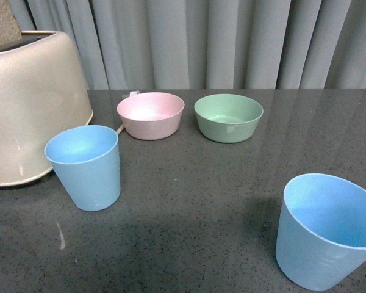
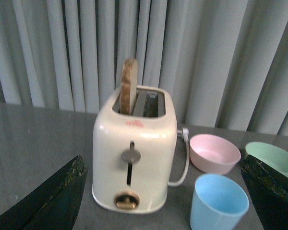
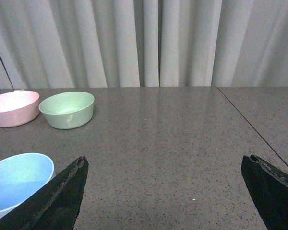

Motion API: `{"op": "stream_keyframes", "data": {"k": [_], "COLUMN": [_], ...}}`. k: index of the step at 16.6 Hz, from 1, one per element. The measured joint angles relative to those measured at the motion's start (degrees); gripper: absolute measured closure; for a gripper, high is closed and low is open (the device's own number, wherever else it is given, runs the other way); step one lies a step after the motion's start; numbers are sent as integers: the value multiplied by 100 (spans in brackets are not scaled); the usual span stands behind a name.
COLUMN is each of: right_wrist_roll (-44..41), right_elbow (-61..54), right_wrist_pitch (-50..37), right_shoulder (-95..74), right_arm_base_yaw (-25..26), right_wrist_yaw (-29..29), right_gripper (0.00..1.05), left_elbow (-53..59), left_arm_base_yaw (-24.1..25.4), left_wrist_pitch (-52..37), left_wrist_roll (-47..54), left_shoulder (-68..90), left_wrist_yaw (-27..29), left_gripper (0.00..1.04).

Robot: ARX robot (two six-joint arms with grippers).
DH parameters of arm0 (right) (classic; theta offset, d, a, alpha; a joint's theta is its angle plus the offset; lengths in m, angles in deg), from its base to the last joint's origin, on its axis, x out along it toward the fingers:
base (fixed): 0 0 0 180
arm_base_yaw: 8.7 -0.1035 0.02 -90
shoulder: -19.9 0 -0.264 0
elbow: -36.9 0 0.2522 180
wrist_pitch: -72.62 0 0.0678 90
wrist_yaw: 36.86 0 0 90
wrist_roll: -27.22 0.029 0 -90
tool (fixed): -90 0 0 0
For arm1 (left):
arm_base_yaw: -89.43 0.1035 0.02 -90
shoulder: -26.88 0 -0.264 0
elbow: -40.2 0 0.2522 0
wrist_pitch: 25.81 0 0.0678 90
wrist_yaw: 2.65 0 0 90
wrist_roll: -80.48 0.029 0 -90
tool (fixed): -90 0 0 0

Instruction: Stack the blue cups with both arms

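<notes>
Two light blue cups stand upright and apart on the dark table. One blue cup (image 1: 85, 166) is at the left next to the toaster; it also shows in the left wrist view (image 2: 218, 203). The other blue cup (image 1: 325, 231) is at the front right; its rim shows in the right wrist view (image 3: 18, 179). Neither arm shows in the front view. My left gripper (image 2: 163, 165) is open and empty, facing the toaster, the cup toward one finger. My right gripper (image 3: 164, 165) is open and empty over bare table, the cup beside one finger.
A cream toaster (image 1: 30, 104) with a slice of bread (image 2: 129, 86) stands at the left. A pink bowl (image 1: 150, 115) and a green bowl (image 1: 228, 117) sit at the back, side by side. Grey curtains (image 1: 232, 43) hang behind the table.
</notes>
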Motion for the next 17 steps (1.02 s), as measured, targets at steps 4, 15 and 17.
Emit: {"op": "stream_keyframes", "data": {"k": [4,15,17], "right_wrist_roll": [0,0,0], "right_elbow": [0,0,0], "right_wrist_pitch": [2,2,2], "right_shoulder": [0,0,0], "right_arm_base_yaw": [0,0,0], "right_wrist_yaw": [0,0,0], "right_gripper": [7,7,7], "left_elbow": [-1399,-4225,-4234], "left_arm_base_yaw": [828,-251,-278], "left_wrist_pitch": [-1211,2337,2450], "left_wrist_roll": [898,2490,2625], "left_shoulder": [2520,6524,6717], "left_wrist_yaw": [-1928,-2968,-2924], "left_gripper": [7,7,7]}}
